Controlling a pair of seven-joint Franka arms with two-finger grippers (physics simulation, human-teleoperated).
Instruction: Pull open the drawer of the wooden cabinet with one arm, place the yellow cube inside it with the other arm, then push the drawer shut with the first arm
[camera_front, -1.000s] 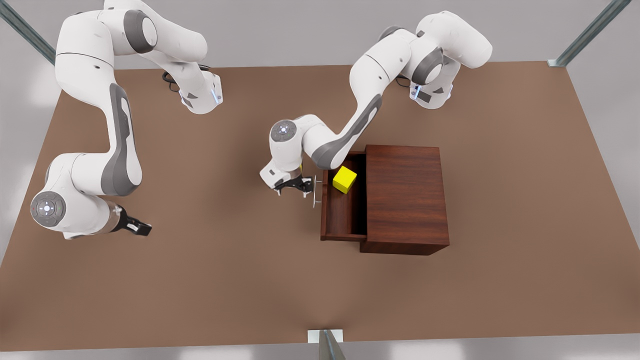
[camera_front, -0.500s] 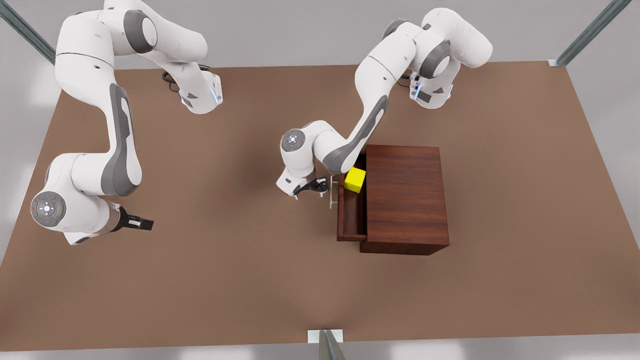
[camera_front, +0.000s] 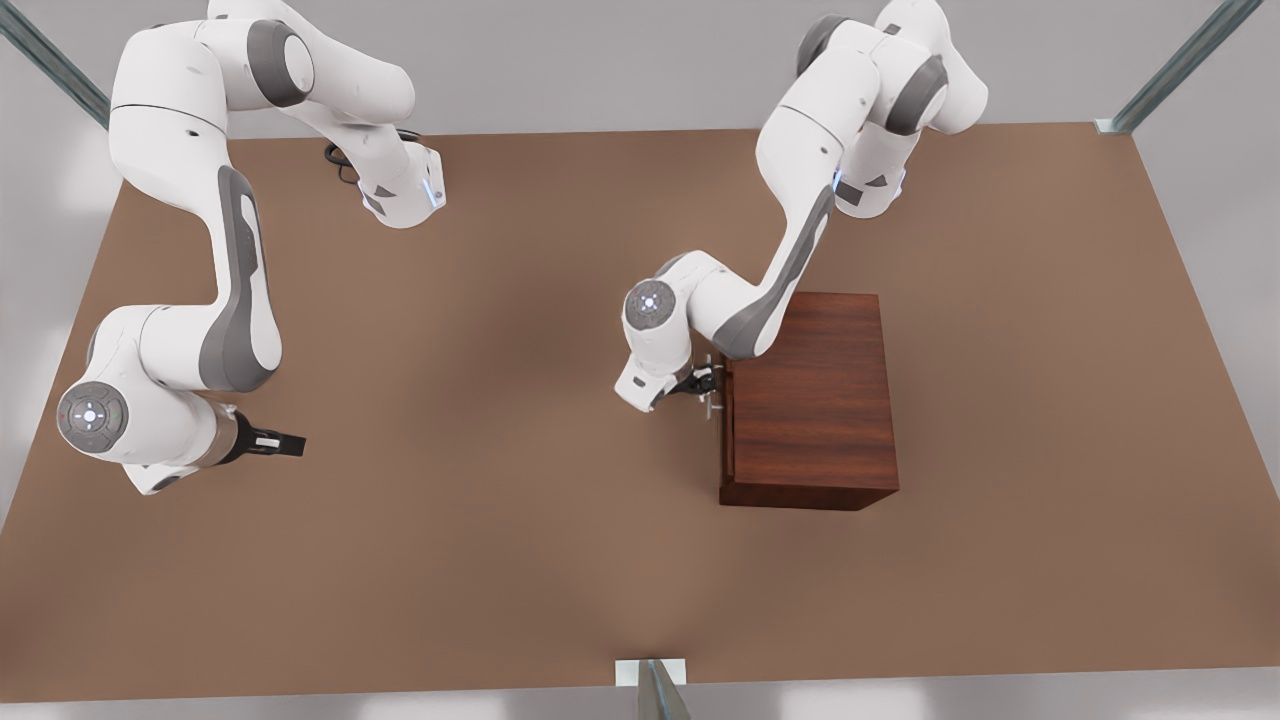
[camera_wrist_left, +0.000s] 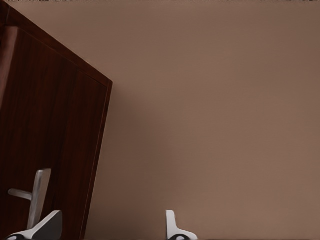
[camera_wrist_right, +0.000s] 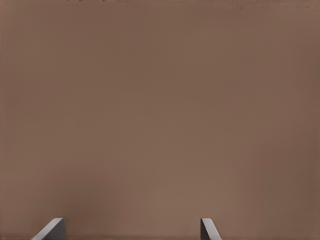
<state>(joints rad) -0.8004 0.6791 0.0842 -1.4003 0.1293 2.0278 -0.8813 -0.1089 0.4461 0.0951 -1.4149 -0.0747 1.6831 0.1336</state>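
Left gripper (camera_front: 703, 382), mine, at the silver handle (camera_front: 712, 397) of the drawer (camera_front: 726, 420), fingers (camera_wrist_left: 47, 227) spread apart, one beside the handle; drawer front flush with the wooden cabinet (camera_front: 812, 395). Right gripper (camera_front: 285, 443), also mine, waits open over the brown table (camera_front: 480, 500), well apart from the cabinet, toward the front view's left

Both arms are glossy white, built of rounded segments with grey joint bands and grey inset panels. A round grey cap with a small lit white centre sits above each claw. The left claw (camera_front: 703, 383) and right claw (camera_front: 285, 443) are black, with pale grey fingertips (camera_wrist_left: 171, 226).
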